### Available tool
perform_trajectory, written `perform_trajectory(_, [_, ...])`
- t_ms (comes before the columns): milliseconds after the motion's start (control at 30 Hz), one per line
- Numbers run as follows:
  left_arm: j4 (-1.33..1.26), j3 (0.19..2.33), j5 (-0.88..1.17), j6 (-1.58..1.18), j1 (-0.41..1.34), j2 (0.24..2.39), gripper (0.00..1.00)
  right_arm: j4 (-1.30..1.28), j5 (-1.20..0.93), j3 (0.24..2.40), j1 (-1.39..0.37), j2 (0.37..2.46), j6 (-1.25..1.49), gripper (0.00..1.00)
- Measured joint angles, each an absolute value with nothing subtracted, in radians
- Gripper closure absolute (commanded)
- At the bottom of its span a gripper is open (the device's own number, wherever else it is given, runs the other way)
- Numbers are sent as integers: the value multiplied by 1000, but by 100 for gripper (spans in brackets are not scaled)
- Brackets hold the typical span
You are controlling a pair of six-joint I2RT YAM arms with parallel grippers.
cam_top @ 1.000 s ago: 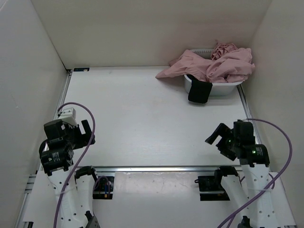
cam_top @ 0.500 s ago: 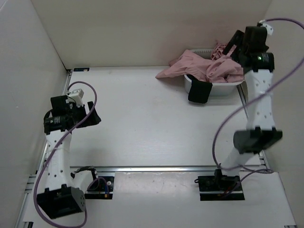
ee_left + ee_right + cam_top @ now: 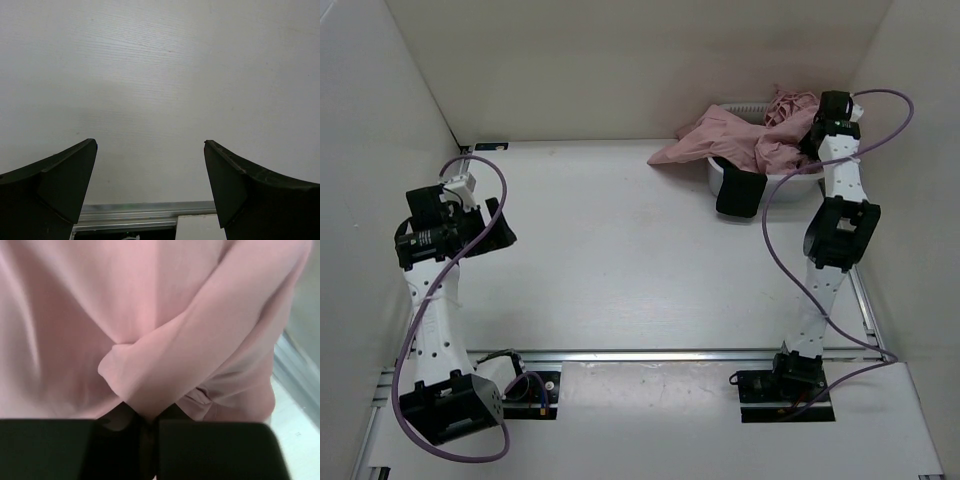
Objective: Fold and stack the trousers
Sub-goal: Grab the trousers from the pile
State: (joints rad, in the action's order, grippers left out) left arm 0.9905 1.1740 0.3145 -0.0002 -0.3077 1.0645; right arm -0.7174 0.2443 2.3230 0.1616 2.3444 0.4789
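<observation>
Pinching a raised fold of the pink trousers (image 3: 150, 340), the right end effector (image 3: 150, 422) sits clenched on the cloth. The trousers lie heaped in the white basket (image 3: 788, 190) and spill over its left rim. The grip looks thin, just one ridge of fabric, so a slow, straight lift seems wise. The fold must not slip, and the black cloth (image 3: 740, 193) hanging over the basket's front rim should not be dragged along. Walls (image 3: 905, 110) stand close behind and right of the basket, leaving little room there. The bare counter (image 3: 620, 260) left of and in front of the basket offers wide space for spreading. The left end effector (image 3: 492, 225) hangs released, holding nothing, far left of the basket.
</observation>
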Motion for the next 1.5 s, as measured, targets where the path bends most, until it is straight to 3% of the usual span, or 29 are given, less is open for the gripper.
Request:
perform_trajectory(133, [993, 1175, 331, -1, -310, 1075, 0, -653, 281, 2153, 109, 2176, 436, 100])
perform_trajectory(300, [994, 1175, 374, 0, -310, 1075, 0, -617, 260, 2092, -23, 1909, 342, 100])
perform_trajectory(567, [990, 1187, 419, -1, -310, 1075, 0, -377, 150, 2024, -540, 1444, 334, 100])
perform_trajectory(733, [976, 1254, 422, 0, -310, 1083, 0, -191, 137, 1854, -651, 1295, 511, 100])
perform_trajectory(767, [966, 1275, 421, -1, -310, 1087, 0, -170, 141, 1813, -654, 1288, 547, 97])
perform_trajectory(800, [960, 1288, 417, -1, -310, 1089, 0, -161, 147, 1763, -658, 1286, 587, 70])
perform_trajectory(867, [943, 1312, 406, -1, -310, 1094, 0, -214, 166, 1675, -664, 1304, 676, 45])
perform_trajectory(900, [938, 1318, 403, -1, -310, 1096, 0, -255, 175, 1650, -663, 1327, 701, 23])
perform_trajectory(933, [933, 1320, 400, 0, -310, 1098, 0, -329, 180, 1622, -650, 1363, 729, 17])
perform_trajectory(1033, [930, 1309, 384, -1, -309, 1113, 0, -509, 193, 1538, -609, 1430, 743, 10])
perform_trajectory(1167, [947, 1242, 342, -1, -278, 1152, 1, -743, 226, 1352, -542, 1451, 733, 10])
perform_trajectory(1300, [983, 1124, 308, -1, -165, 1221, 1, -791, 205, 1196, -483, 1420, 707, 10])
perform_trajectory(1500, [981, 965, 279, -1, 18, 1283, 0, -727, 109, 1233, -481, 1466, 643, 9])
